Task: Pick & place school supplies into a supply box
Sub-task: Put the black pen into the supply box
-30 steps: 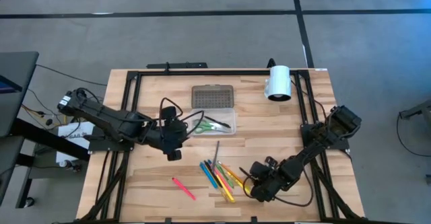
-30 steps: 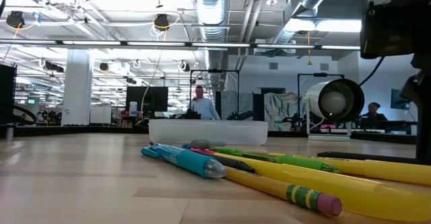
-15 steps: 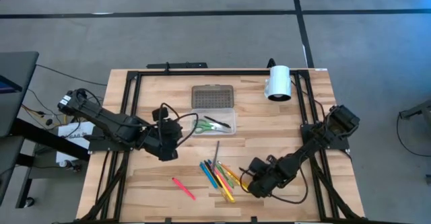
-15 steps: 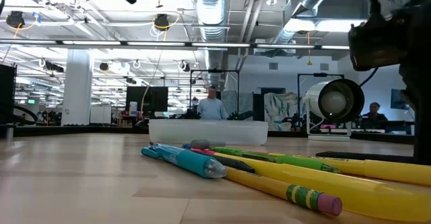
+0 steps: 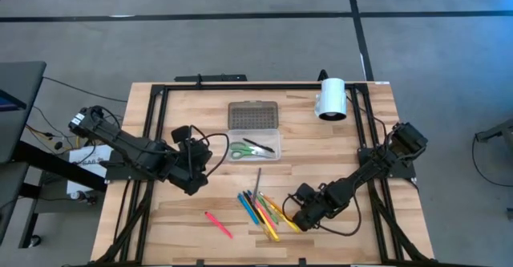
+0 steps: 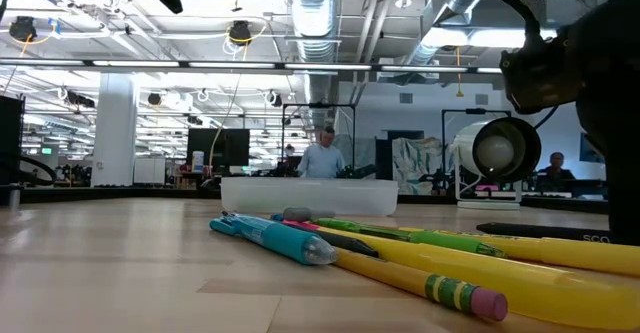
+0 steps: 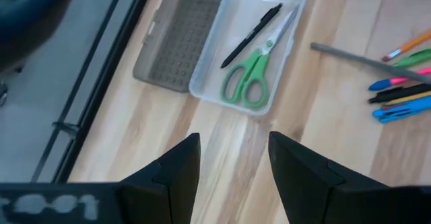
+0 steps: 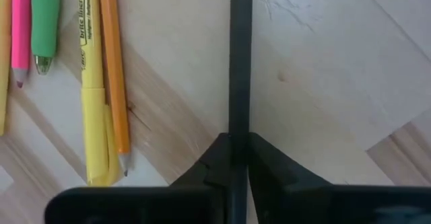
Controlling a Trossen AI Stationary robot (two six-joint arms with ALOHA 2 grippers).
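The right pincer (image 8: 239, 158) sits low on the table (image 5: 353, 151) beside the pile of pens (image 5: 260, 207), its fingers pinched on a black pen (image 8: 240, 62) that lies flat on the wood. The grip is near one end of the pen, so on lifting it could swing down, twist between the fingers or slip out. The yellow highlighter (image 8: 92, 96) and orange pencil (image 8: 113, 69) lie just beside it and could be nudged if the pincer drags sideways. The box (image 5: 255, 146) stands well apart, in the middle of the table, already holding the scissors (image 7: 248, 79) and a black marker (image 7: 250, 35); its lid (image 5: 252, 114) lies open behind it.

The left pincer (image 7: 232, 163) hangs with fingers spread, empty, near the box. A second ago it was right at the box's edge; it has drawn back. The right pincer has shifted in toward the pile and its fingers, then apart, have come together.
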